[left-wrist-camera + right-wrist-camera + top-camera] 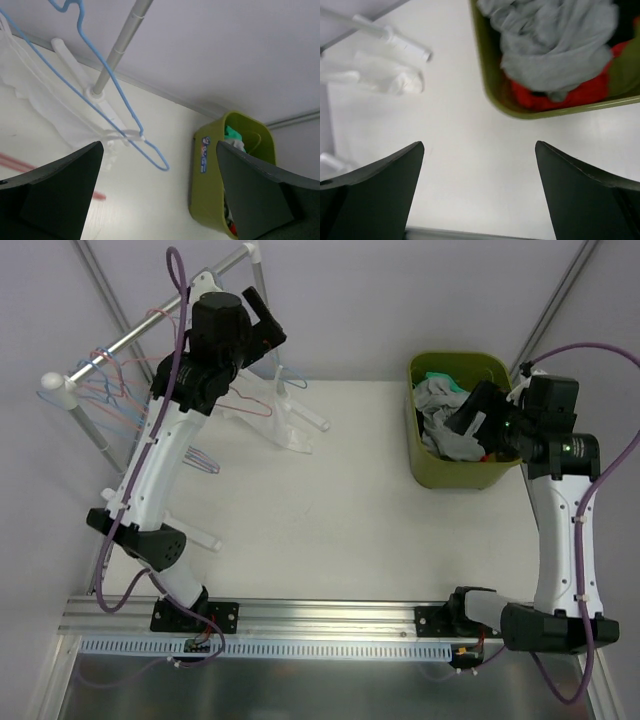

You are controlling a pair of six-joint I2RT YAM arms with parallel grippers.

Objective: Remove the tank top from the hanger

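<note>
a clothes rack (150, 325) is standing along the far left of the table (350, 530), with hangers (108, 390) hanging from its rail. a tank top (288, 425) is hanging from a hanger at the rack's right end. a bin (418, 455) is sitting far right, holding clothes (440, 405).

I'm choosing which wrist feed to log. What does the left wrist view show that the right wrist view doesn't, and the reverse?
Only left wrist: the blue hanger, the rack pole, a sticker on the green bin. Only right wrist: a clear look down at the grey cloth and red cloth in the bin, barely glimpsed from the left. Both: the bin, the white tank top, the table.
</note>
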